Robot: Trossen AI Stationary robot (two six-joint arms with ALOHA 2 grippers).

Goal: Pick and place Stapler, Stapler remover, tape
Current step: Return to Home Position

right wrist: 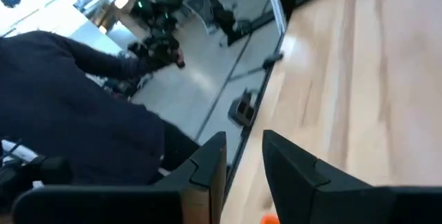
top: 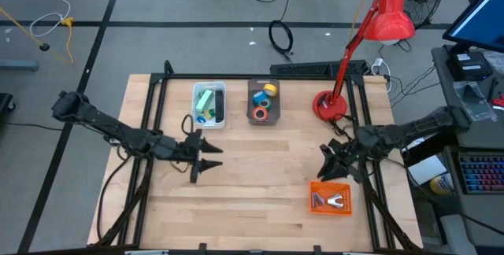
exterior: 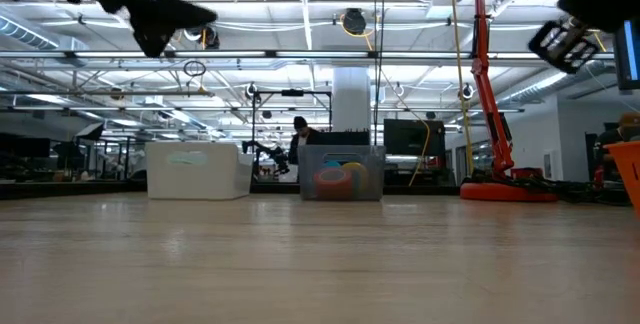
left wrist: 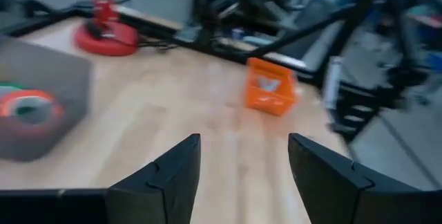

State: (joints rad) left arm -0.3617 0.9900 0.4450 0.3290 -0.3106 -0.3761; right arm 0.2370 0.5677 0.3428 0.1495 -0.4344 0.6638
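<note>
Tape: your rolls [top: 261, 113] (orange-red, yellow and blue show) lie in the dark bin [top: 263, 123].
Hard to see: the green roll.
Left gripper [top: 220, 158]: fingers spread, empty.
Right gripper [top: 323, 163]: fingers narrowly parted, empty.

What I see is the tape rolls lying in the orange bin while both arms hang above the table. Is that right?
Not quite. In the high view the tape rolls lie in the dark bin, not in the orange bin. The rest holds: the low view shows the left gripper and the right gripper hanging above the table.
</note>
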